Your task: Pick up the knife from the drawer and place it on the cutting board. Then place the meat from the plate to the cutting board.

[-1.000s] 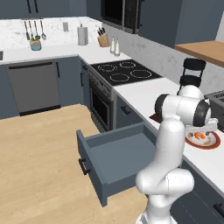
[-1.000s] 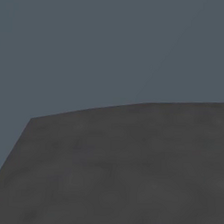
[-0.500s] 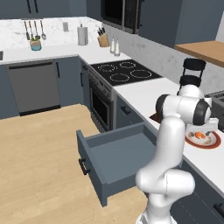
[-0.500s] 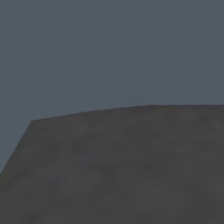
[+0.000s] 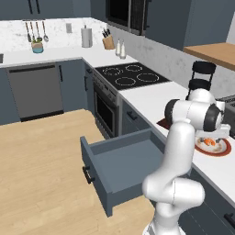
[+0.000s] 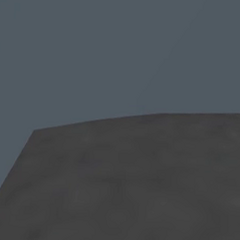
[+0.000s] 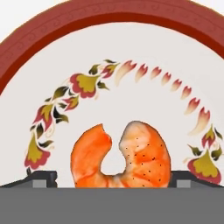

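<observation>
My gripper (image 7: 116,180) hangs directly over the meat (image 7: 120,155), jaws spread wide and holding nothing. One dark fingertip (image 7: 41,178) sits to the left of the orange-pink curl and the other to its right, so the lump lies squarely between my pads, right below me. Its long axis runs across from tip to tip, which means I judge I would be closing along its length, not across it. The meat rests on the white, flower-painted centre of the plate (image 7: 52,26), whose reddish rim arcs beyond it.

In the left base view my arm bends over the counter, hand pointed down at the plate on the right. The drawer (image 5: 120,165) stands pulled open on the near left. The dark cutting board (image 5: 163,123) peeks out beyond my arm, left of the plate. I cannot make out the knife.
</observation>
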### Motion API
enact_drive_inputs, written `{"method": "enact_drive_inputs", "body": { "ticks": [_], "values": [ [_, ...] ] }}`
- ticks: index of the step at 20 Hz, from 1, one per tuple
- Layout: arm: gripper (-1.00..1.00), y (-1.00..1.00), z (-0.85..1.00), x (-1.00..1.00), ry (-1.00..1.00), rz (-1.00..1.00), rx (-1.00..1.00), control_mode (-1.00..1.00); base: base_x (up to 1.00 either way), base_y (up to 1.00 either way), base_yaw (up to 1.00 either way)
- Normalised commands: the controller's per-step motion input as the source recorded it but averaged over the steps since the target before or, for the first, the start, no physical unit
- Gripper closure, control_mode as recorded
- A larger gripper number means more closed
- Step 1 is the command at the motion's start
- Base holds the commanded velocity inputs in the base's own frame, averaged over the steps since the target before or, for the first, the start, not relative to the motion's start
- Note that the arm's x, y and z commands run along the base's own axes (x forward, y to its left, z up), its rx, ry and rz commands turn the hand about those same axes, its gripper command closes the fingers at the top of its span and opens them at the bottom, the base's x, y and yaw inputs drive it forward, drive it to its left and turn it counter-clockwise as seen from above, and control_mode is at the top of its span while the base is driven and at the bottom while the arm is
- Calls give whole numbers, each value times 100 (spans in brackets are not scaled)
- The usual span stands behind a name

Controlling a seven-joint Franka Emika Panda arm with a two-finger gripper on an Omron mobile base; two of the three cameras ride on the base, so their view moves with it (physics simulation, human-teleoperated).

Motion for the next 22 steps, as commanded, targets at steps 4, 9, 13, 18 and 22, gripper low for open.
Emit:
{"method": "enact_drive_inputs", "body": {
  "ticks": [4, 9, 13, 18, 22],
  "values": [
    [-100, 0, -5, -5, 0, 0, -1, -100, 0, 0, 0],
    [-100, 0, -15, 0, 0, 0, -1, -100, 0, 0, 0],
    [100, 5, -36, 0, 0, 0, -6, -100, 0, 0, 0],
    [100, 0, -18, -1, 0, 0, 0, -100, 0, 0, 0],
    [100, 0, 25, -4, -7, 0, 10, -100, 0, 0, 0]
  ]
}}
